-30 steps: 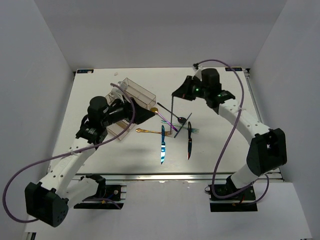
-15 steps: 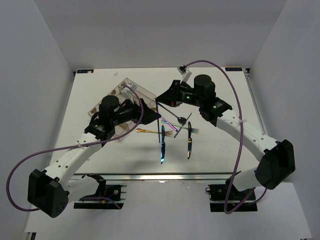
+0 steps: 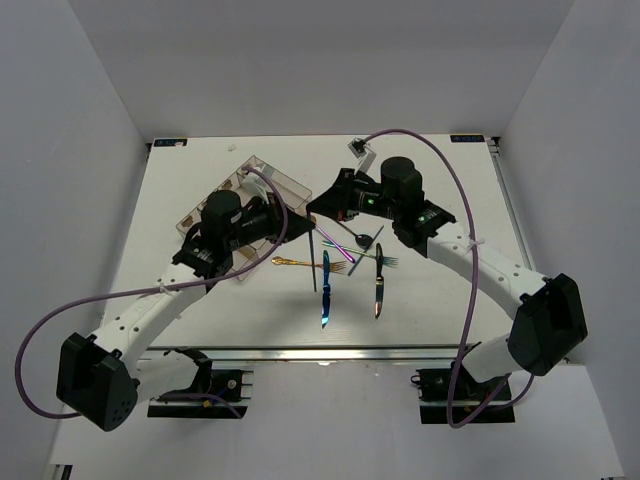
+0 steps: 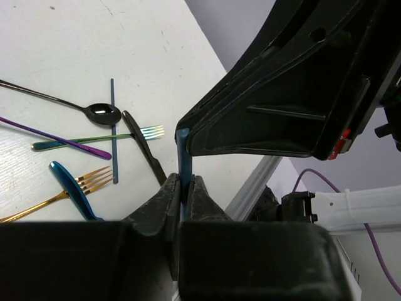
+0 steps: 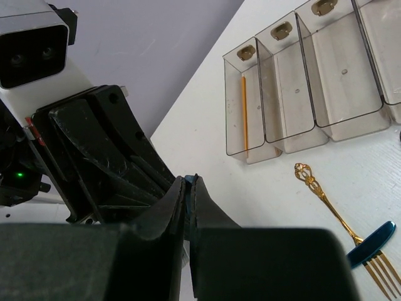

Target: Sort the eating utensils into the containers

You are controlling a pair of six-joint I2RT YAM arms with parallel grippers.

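R gripper (image 5: 188, 187) nearer L gripper (image 4: 183, 188), both pinch chopstick (image 4: 183, 153)

Worktop (image 3: 260, 315): white, flat. Carries a clear organiser tray (image 3: 275, 180). To the tray's right, nearest first:
- gold fork (image 3: 298, 263)
- blue knife (image 3: 324, 290), one end over the fork's tines
- crossed cluster of black spoon (image 4: 105, 113), purple-rainbow utensil (image 4: 56, 135), iridescent fork (image 4: 135, 134), blue chopstick (image 4: 114, 163)
- black knife (image 3: 379, 290), farthest
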